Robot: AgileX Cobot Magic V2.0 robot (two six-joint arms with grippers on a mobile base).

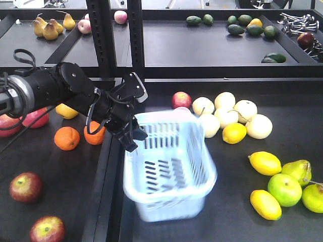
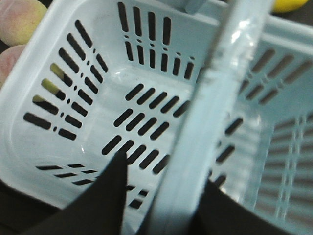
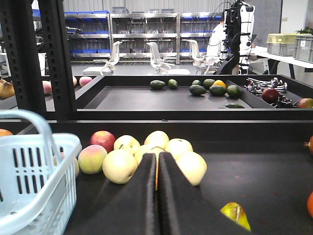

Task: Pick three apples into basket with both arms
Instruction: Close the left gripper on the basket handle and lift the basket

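Lab: storage shelving (image 3: pixel 142 29), office chairs (image 3: pixel 159 56).

On the black counter (image 1: pixel 227 201), the basket (image 1: pixel 169 166) sits at centre, with a red apple (image 1: pixel 181 100) at 12 o'clock and pale fruit (image 1: pixel 258 126) at 1. Lemons (image 1: pixel 264 162) and green fruit (image 1: pixel 285 189) lie at 3 to 4. Two oranges (image 1: pixel 67 138) lie at 9 o'clock and two dark apples (image 1: pixel 25 186) at 8.

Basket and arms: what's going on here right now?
The left gripper holds the basket by its handle. The basket is empty. Dark red apples lie untouched on the left tray. The right gripper is shut, holding nothing, facing the pale fruit.
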